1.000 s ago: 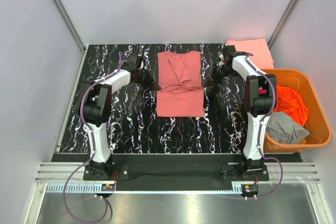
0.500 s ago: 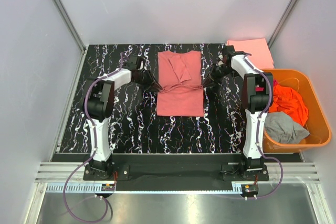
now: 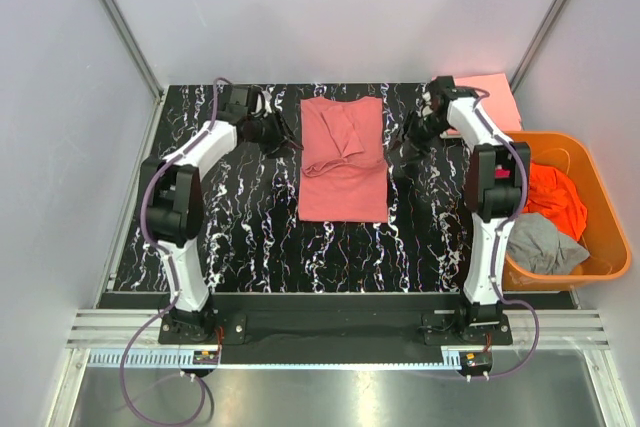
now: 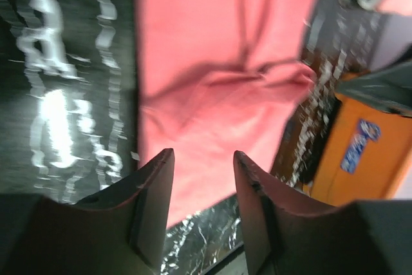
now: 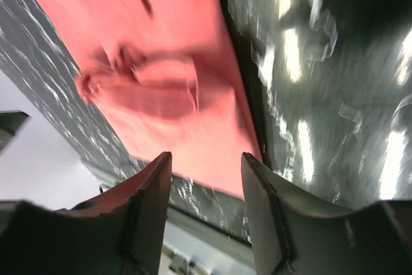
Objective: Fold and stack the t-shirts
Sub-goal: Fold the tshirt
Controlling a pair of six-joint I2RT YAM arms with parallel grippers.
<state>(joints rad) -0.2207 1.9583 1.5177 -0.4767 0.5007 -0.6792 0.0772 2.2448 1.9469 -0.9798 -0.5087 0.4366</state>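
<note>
Rigid orange plastic basket (image 3: 604, 222) at 3 o'clock held bright orange cloth t-shirt (image 3: 555, 197), grey cloth t-shirt (image 3: 540, 245); blue sticker (image 4: 359, 146) unreadable; both jaws spread.

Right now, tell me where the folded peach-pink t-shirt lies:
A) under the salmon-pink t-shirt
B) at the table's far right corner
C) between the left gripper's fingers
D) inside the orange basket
B: the peach-pink t-shirt lies flat at the far right corner of the table, beyond the orange basket and apart from the salmon-pink t-shirt.
</note>
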